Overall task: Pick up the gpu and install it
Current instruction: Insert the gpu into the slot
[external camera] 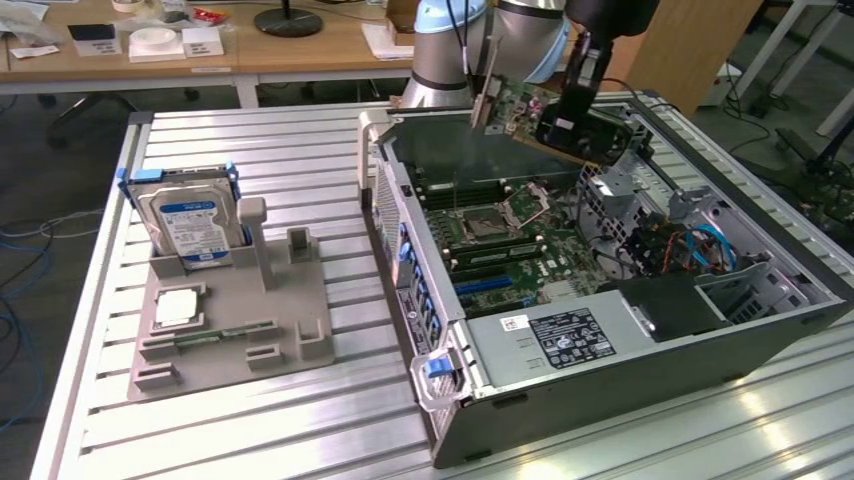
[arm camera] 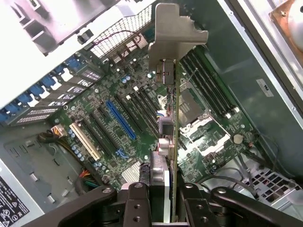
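Note:
My gripper (external camera: 571,118) hangs over the far end of the open computer case (external camera: 747,345) and is shut on the gpu (external camera: 523,112). The card hangs tilted above the motherboard (external camera: 501,235), clear of it, with its silvery bracket (external camera: 482,92) toward the exterior view's left. The wrist view shows the gpu (arm camera: 173,142) edge-on between my fingers (arm camera: 138,201), its metal bracket (arm camera: 176,33) at the far end. Beneath it lie the motherboard's expansion slots, one of them a blue slot (arm camera: 120,120) beside several black ones.
A blue-labelled hard drive (external camera: 194,222) stands upright in a grey fixture (external camera: 287,320) at the exterior view's left, with a processor chip (external camera: 178,308) lying on it. Inside the case are the power supply (external camera: 561,338), blue cables (external camera: 707,250) and the drive cage. Wooden desks stand behind.

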